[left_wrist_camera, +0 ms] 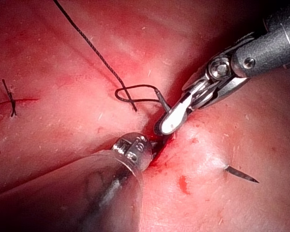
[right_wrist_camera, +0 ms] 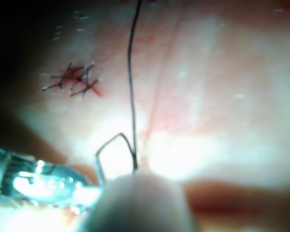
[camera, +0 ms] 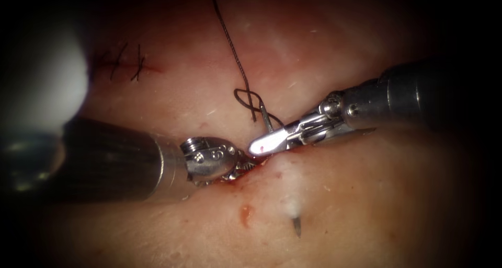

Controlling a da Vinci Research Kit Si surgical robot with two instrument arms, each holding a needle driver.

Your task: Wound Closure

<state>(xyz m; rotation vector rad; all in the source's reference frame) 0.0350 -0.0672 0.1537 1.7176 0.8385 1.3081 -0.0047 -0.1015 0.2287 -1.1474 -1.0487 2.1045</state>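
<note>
Endoscope looks down from front; 2 wrist views sit closer — all share the cut (camera: 261, 161).

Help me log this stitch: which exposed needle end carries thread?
The blunt end beside the right tool trails thread; the pointed tip pokes bare from the tissue.

Bench-top surgical training setting: pale tissue (camera: 366, 195) bearing a stitched cut (camera: 123, 64) at upper left, with dark thread (camera: 230, 43) at upper centre.

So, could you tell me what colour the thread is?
The thread is dark, near black, clearest in the left wrist view.
</note>
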